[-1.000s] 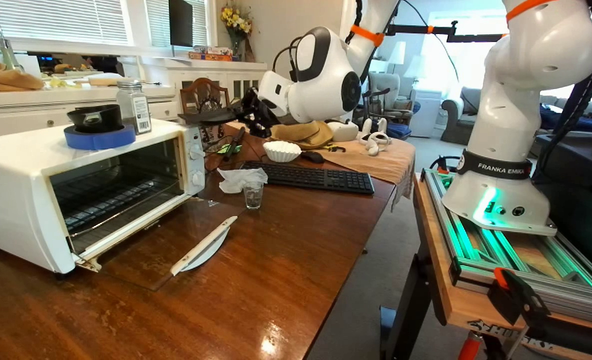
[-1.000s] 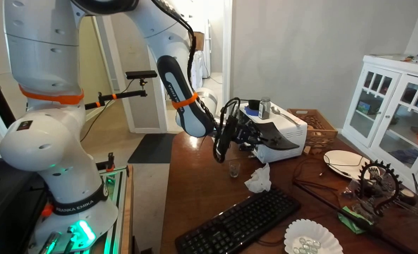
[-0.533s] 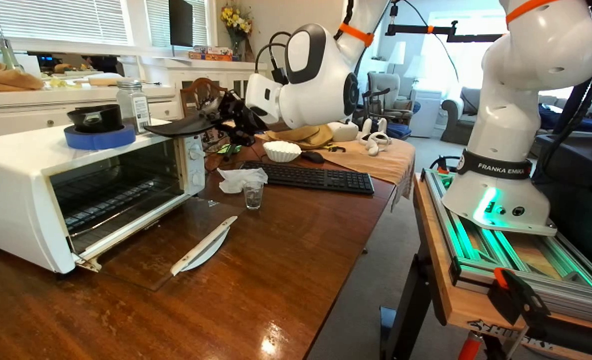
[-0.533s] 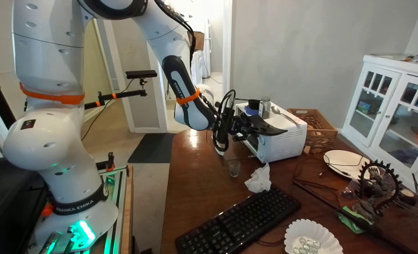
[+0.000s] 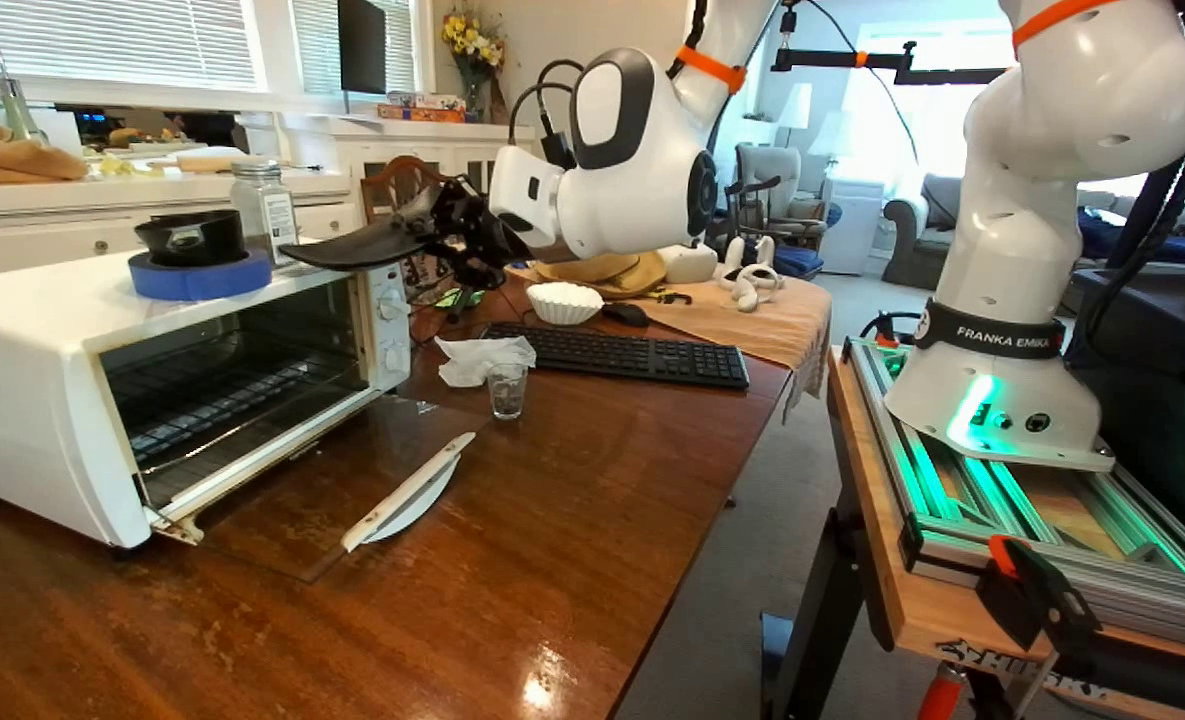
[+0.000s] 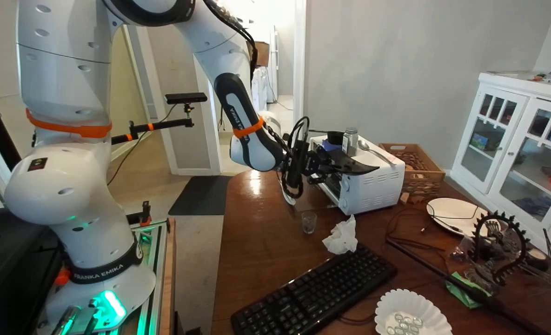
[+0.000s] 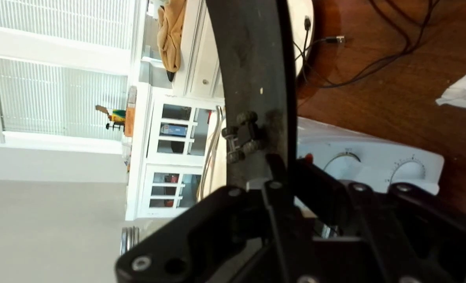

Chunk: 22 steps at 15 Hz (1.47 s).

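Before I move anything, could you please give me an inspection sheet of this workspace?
Surface: wooden table, glossy, with pale marks.
Things in hand: curved black strip, held above the table; a small four-wheeled object seems to rest on it.
Clutter: open toaster oven bearing a blue tape roll and glass jar; small glass, crumpled tissue, keyboard.
Pincer: shut on one end of the strip.
Cables: thin black cables on the table, one crossing a white plate.
Surroundings: white cabinets, a vase of flowers.

"FRANKA EMIKA" arm, "HUSKY" workbench
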{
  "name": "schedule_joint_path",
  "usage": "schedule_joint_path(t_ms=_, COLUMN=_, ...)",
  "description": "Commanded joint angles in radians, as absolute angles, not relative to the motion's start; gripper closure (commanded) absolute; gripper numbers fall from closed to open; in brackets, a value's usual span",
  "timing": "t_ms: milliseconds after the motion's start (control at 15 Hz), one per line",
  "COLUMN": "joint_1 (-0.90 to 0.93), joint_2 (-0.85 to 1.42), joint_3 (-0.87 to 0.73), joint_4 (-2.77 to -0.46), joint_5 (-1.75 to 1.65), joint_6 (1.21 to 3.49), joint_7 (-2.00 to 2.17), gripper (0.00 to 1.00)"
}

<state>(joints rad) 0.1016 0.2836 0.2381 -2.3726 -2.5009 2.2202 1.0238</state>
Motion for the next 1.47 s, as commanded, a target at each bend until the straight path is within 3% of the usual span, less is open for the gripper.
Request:
schedule_joint_path(t_ms=0, joint_1=0.127, joint_2=0.23, joint_3=0.282, joint_4=-2.403, joint_5=-2.517, joint_6=2.276, joint_7=1.069, gripper=0.96)
schedule_joint_path(t_ms=400, joint_1=0.165, joint_2=0.188, joint_3=0.347, joint_4=-2.411, joint_5=-2.51, joint_6=2.324, joint_7=1.15, gripper=0.96)
schedule_joint_path(t_ms=867, joint_1=0.145, joint_2=0.22, joint_3=0.294, joint_4=-2.411, joint_5=-2.5, joint_6=2.295, joint_7=1.253, gripper=0.96)
schedule_joint_path(t_ms=933, joint_1=0.137, joint_2=0.222, joint_3=0.285, joint_4=-2.413, joint_5=-2.5, joint_6=2.295, joint_7=1.26, gripper=0.85)
schedule_joint_path(t_ms=1267, joint_1=0.147, joint_2=0.225, joint_3=0.29, joint_4=-2.41, joint_5=-2.5, joint_6=2.295, joint_7=1.259, gripper=0.85)
schedule_joint_path(t_ms=1333, joint_1=0.147, joint_2=0.225, joint_3=0.29, joint_4=-2.409, joint_5=-2.5, joint_6=2.295, joint_7=1.259, gripper=0.96)
schedule_joint_path(t_ms=1400, joint_1=0.137, joint_2=0.233, joint_3=0.284, joint_4=-2.406, joint_5=-2.534, joint_6=2.303, joint_7=1.283, gripper=0.96)
